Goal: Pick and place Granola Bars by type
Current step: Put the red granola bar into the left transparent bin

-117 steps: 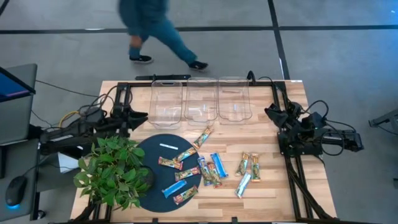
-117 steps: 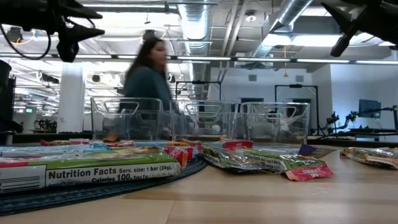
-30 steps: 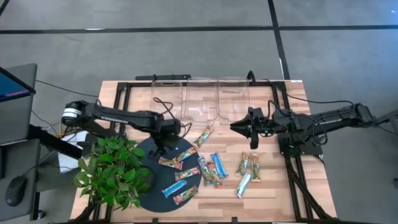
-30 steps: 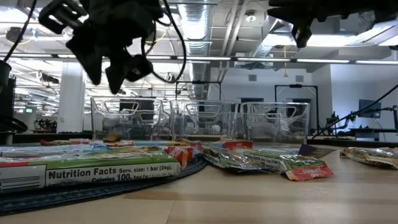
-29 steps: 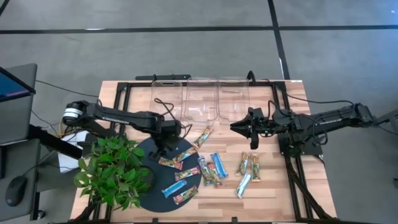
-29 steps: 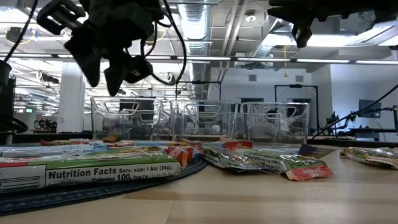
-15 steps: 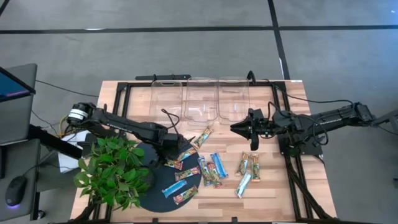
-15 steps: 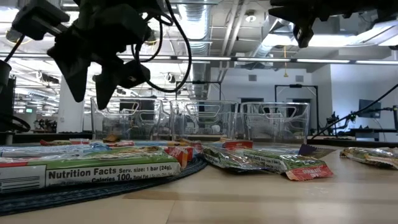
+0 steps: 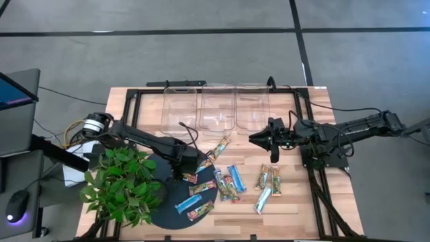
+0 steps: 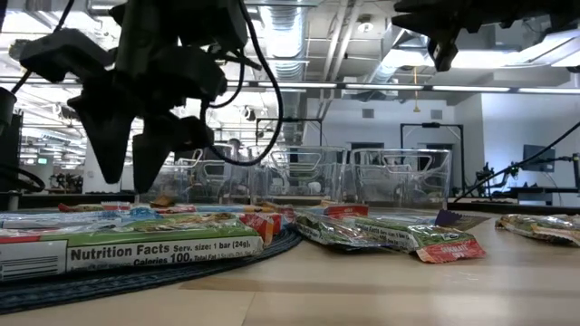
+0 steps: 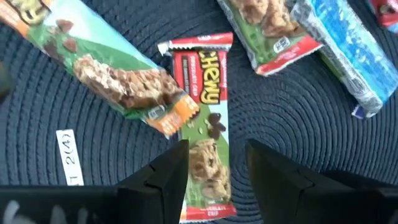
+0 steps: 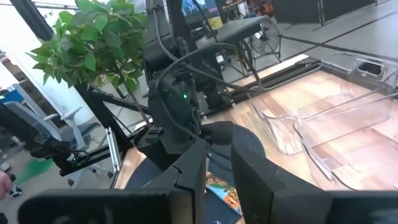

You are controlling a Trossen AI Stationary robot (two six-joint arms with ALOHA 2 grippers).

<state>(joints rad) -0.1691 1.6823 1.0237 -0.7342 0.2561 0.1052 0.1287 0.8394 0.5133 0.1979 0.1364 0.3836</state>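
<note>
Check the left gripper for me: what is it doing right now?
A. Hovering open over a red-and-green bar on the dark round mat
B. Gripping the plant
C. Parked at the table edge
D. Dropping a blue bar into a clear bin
A: in the left wrist view the left gripper has its fingers spread to either side of the red-and-green bar lying flat on the dark round mat.

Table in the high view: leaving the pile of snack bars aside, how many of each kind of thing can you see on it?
Clear bins: 3
Robot arms: 2
Potted plant: 1
Round dark mat: 1
White label strip, seen in the left wrist view: 1
Total: 8
</note>
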